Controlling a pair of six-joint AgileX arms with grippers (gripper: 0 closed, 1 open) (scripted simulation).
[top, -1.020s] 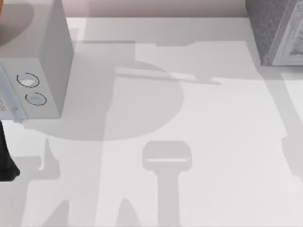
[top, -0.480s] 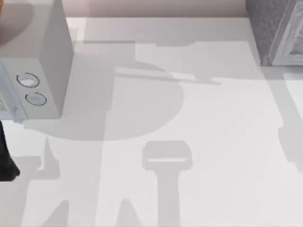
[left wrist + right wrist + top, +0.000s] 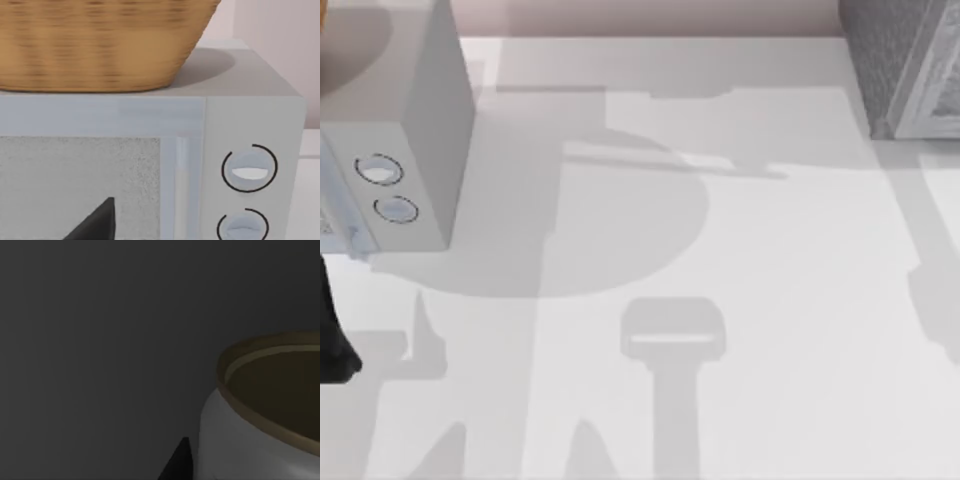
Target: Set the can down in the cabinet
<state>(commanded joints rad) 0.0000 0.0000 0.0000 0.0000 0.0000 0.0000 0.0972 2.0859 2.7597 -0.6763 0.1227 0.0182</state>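
Observation:
The can (image 3: pixel 260 440) has a white body and a gold rim and stands upright, seen close up in the right wrist view against dim grey surroundings. My right gripper (image 3: pixel 200 467) is shut on it, with one dark fingertip (image 3: pixel 177 465) pressed to its side. The grey speckled cabinet (image 3: pixel 895 70) stands at the table's back right corner in the top view. My left arm (image 3: pixel 332 340) stays at the table's left edge. A dark part of its gripper (image 3: pixel 97 225) faces the microwave door.
A white microwave (image 3: pixel 410 130) with two round knobs (image 3: pixel 249 167) stands at the back left, and a wicker basket (image 3: pixel 100 45) sits on top of it. Arm shadows lie across the white table (image 3: pixel 770 300).
The arm shadow at the table's right edge has shifted slightly toward the back. Nothing else has moved.

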